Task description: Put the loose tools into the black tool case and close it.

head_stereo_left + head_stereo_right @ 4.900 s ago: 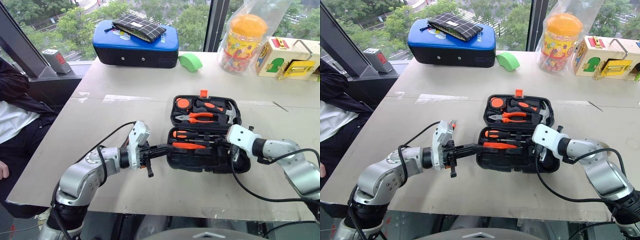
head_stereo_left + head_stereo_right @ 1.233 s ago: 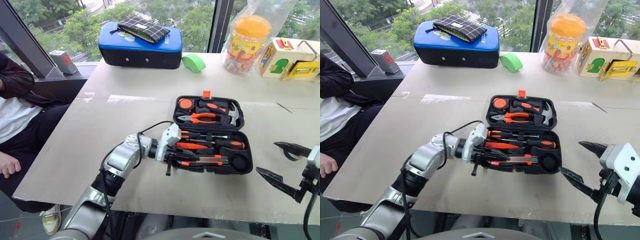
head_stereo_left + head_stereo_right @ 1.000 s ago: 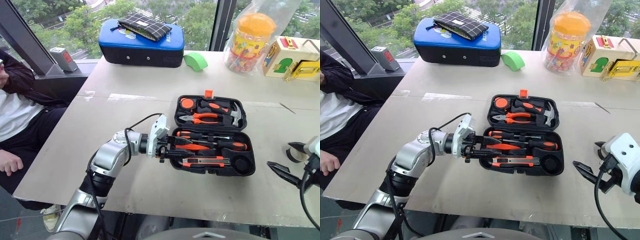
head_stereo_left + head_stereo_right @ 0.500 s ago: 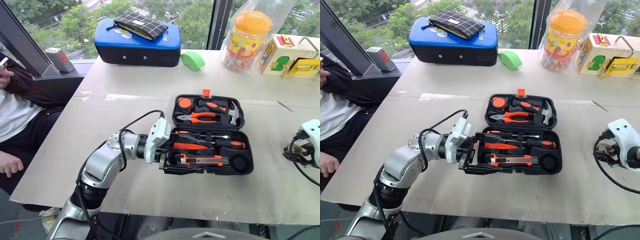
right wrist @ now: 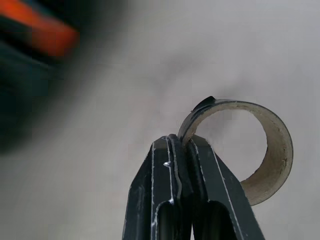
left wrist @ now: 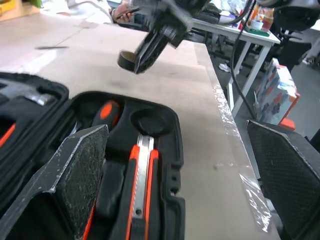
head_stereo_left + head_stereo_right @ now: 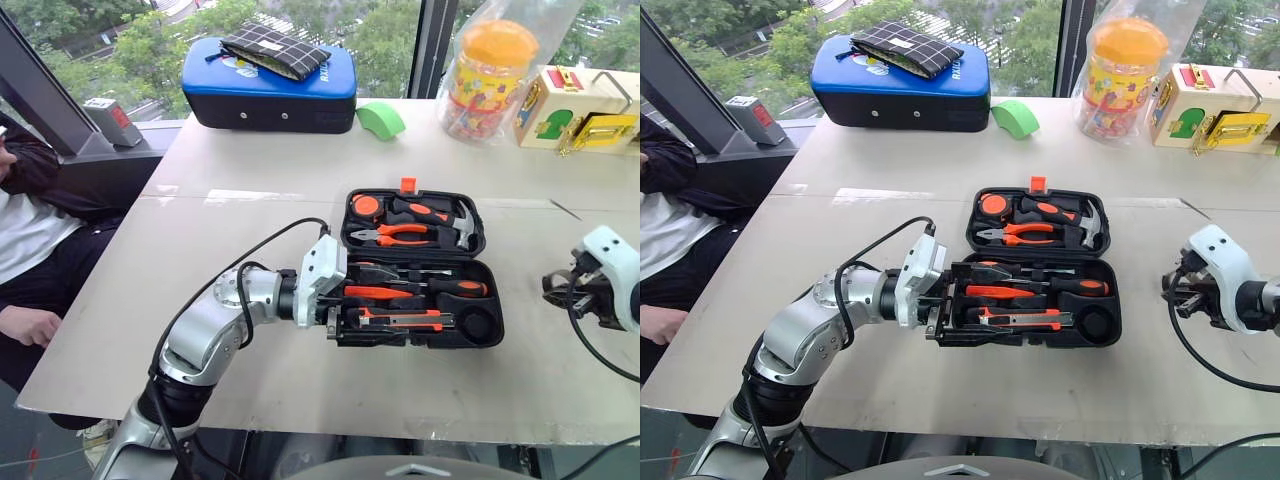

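The black tool case (image 7: 420, 343) lies open in the middle of the table, its lid flat on the far side. In its near half sit two orange-and-black screwdrivers (image 7: 382, 293) and a utility knife (image 7: 400, 320). My left gripper (image 7: 958, 303) is open wide at the case's left end, one finger (image 6: 75, 175) over the recesses and the other (image 6: 285, 175) outside the near wall. To the right of the case my right gripper (image 5: 175, 142) is shut on the wall of a tape roll (image 5: 270, 165), just above the table.
The lid holds pliers (image 7: 400, 235), a hammer and a tape measure. At the back stand a blue padded case (image 7: 270, 85), a green object (image 7: 381, 121), an orange-lidded jar (image 7: 487, 75) and a wooden latch box (image 7: 585, 110). A person sits at the left.
My right gripper came in from the table's right edge toward the case and shut on the tape roll. My left gripper opened wide at the case's left end.
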Tool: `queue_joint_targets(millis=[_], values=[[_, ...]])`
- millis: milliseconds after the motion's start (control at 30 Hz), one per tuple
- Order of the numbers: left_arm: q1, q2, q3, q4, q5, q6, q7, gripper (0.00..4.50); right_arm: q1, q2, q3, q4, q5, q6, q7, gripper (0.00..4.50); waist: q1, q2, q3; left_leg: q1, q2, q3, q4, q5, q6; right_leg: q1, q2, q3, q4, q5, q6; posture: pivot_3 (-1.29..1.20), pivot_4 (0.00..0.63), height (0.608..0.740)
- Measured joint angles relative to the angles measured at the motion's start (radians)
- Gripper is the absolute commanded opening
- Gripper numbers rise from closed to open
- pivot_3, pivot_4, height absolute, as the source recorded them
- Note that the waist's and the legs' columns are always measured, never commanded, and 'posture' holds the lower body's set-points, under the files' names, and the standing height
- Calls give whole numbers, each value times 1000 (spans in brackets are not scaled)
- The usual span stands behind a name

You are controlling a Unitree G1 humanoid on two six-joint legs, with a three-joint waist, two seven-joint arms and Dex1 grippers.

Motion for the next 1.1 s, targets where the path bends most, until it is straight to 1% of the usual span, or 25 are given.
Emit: queue_joint_targets(millis=[67,100,300,333,400,467,700,733,767,800,833,867,933,1000,1100], values=[[19,15,1,-15,0,9,12,4500,-62,20,30,-125,75,62,-13,32,0,-1,0,0,1,-2,-1,0,0,-1,1,-2,0,0,0,0,150,740],[21,21,1,-20,2,9,15,4500,-96,54,58,-166,108,97,-33,32,6,-2,1,-1,1,-2,0,0,0,0,0,-2,0,0,0,0,150,740],[25,30,-2,-22,19,9,49,4500,-114,110,159,-216,130,188,-123,32,25,-3,1,-2,-4,-1,2,0,1,0,-5,-2,-2,0,0,0,150,740],[26,31,-1,-23,18,9,51,4500,-112,123,177,-219,129,197,-136,32,25,-4,1,-2,-4,-1,2,0,0,0,-5,-2,-2,0,0,0,150,740],[59,67,27,-34,-1,8,39,4500,-106,128,226,-213,119,211,-165,32,20,-3,1,-1,-3,-1,1,1,-2,-1,-5,-2,-1,0,0,0,150,740],[69,80,50,-34,-6,8,33,4500,-102,128,243,-201,111,211,-172,32,15,-3,2,-1,-3,-2,0,1,-2,-1,-4,-2,-1,0,0,0,150,740],[68,76,63,-52,-27,10,66,4500,-110,118,276,-160,114,175,-144,32,13,-3,2,-1,-3,-1,1,0,0,-1,-4,-2,-1,0,0,0,150,740],[67,75,63,-52,-27,11,71,4500,-114,117,285,-157,112,168,-142,574,12,-3,2,-1,-3,-1,1,0,0,-1,-4,-2,-1,0,0,0,150,740],[65,75,63,-52,-27,13,76,4500,-121,115,297,-151,109,155,-136,808,11,-3,2,-1,-3,-1,1,0,0,-1,-4,-2,-1,0,0,0,150,740],[64,75,63,-52,-28,16,81,4500,-129,113,311,-147,106,139,-129,1313,11,-3,2,-1,-3,-1,1,0,0,-1,-4,-2,-1,0,0,0,150,740],[62,72,63,-52,-30,21,89,4500,-133,112,319,-144,102,124,-123,1710,11,-3,2,-1,-3,-1,1,0,0,-1,-4,-2,-1,0,0,0,150,740],[58,68,63,-52,-36,30,101,4500,-133,106,323,-140,96,106,-117,2267,11,-3,2,-1,-3,-1,1,0,0,-1,-4,-2,-1,0,0,0,150,740],[56,66,78,-50,-44,47,121,4500,-132,80,321,-134,94,86,-97,3140,11,-3,2,-1,-3,-2,1,1,-2,-1,-4,-2,-1,0,0,0,150,740],[51,59,97,-35,-52,59,143,4500,-116,67,291,-134,111,82,-75,3140,12,-3,2,-1,-3,-2,1,1,-1,-1,-4,-2,-2,0,0,0,150,740],[41,10,127,34,-57,87,212,4500,-89,55,214,-137,157,85,-44,3140,13,-3,2,-1,-3,-2,1,0,0,-1,-4,-2,-1,0,0,0,150,740]])
